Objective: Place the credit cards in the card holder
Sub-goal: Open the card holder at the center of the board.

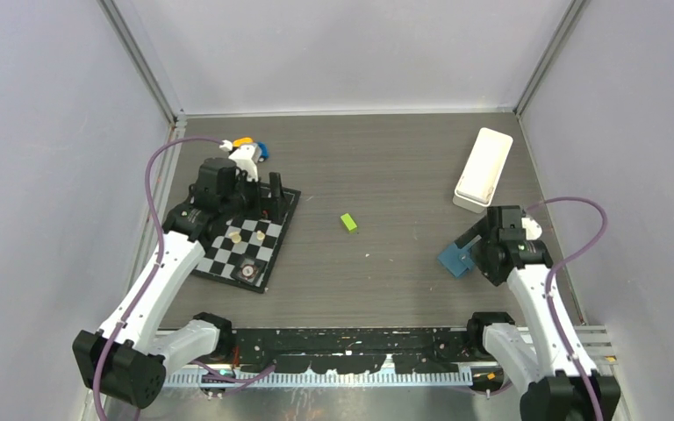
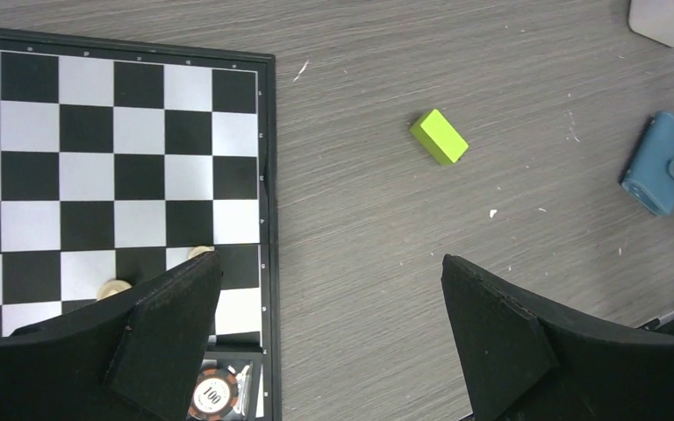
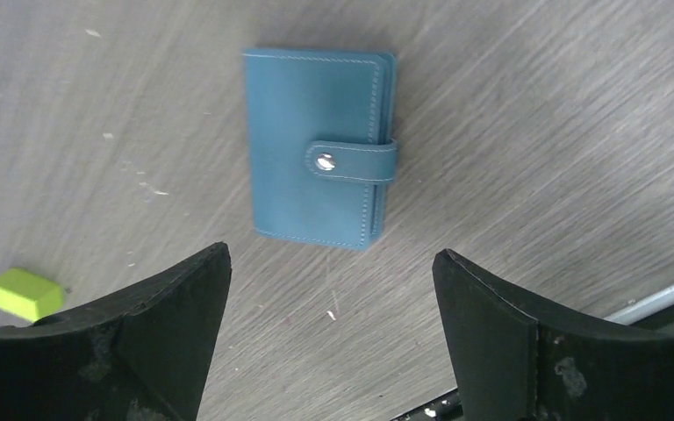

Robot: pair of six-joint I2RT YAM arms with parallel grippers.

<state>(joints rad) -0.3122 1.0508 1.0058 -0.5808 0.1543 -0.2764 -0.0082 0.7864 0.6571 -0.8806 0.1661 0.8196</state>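
The card holder (image 3: 311,105) is a teal-blue wallet lying shut on the table, its strap snapped. It also shows in the top view (image 1: 453,260) and the left wrist view (image 2: 661,174). My right gripper (image 3: 329,254) is open and empty, hovering just short of the wallet's near edge; in the top view (image 1: 474,249) it is at the wallet's right. My left gripper (image 2: 329,263) is open and empty over the right edge of the chessboard (image 2: 114,158), far left of the wallet; it shows in the top view (image 1: 263,195). No credit cards are in view.
A lime-green block (image 1: 348,223) lies mid-table, also in the left wrist view (image 2: 439,136) and right wrist view (image 3: 23,293). A long white tray (image 1: 483,169) stands back right. The chessboard (image 1: 246,237) carries tan discs and a poker chip (image 2: 211,396). A small toy (image 1: 247,151) sits behind it.
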